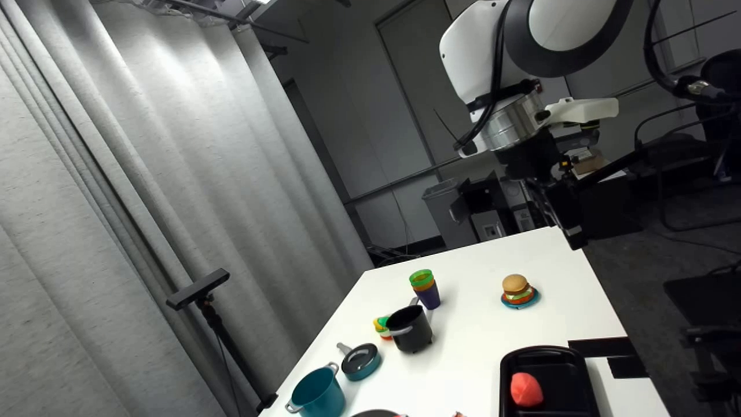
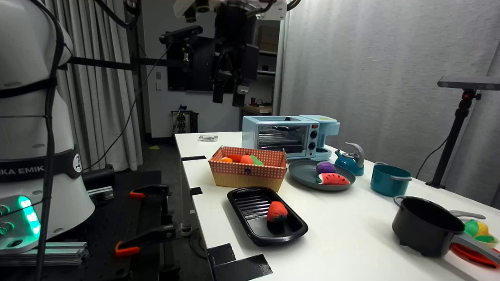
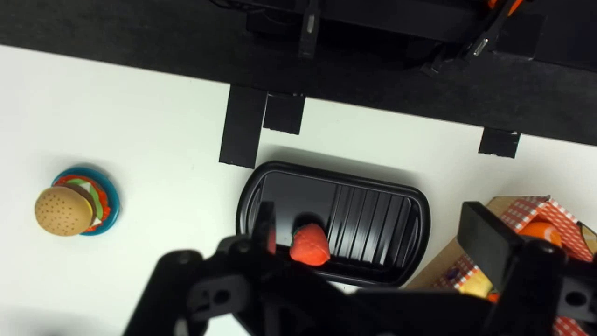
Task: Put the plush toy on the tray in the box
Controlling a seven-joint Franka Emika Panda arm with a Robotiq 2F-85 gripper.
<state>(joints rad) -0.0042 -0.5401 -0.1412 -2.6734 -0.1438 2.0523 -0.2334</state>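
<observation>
The plush toy, a small red-orange strawberry shape, lies on the black tray in all views: plush toy (image 1: pixel 526 389), (image 2: pixel 277 210), (image 3: pixel 310 245). The tray (image 1: pixel 560 370) lies on the white table; it also shows in an exterior view (image 2: pixel 250 208) and the wrist view (image 3: pixel 298 189). The box (image 2: pixel 246 177) has red checked cloth and several toy foods inside; it stands just beyond the tray and shows partly in the wrist view (image 3: pixel 438 268). My gripper (image 2: pixel 228 93) is open and empty, high above the table. In the wrist view its fingers (image 3: pixel 371 217) spread over the tray and the box's edge.
A burger toy on a teal dish (image 1: pixel 517 289) stands on the table. A grey plate (image 2: pixel 304 179) with toy fruit, a light-blue toaster oven (image 2: pixel 287 136), a kettle (image 2: pixel 349 162), a teal pot (image 2: pixel 390 181) and a black pot (image 2: pixel 424 224) stand around the box and tray.
</observation>
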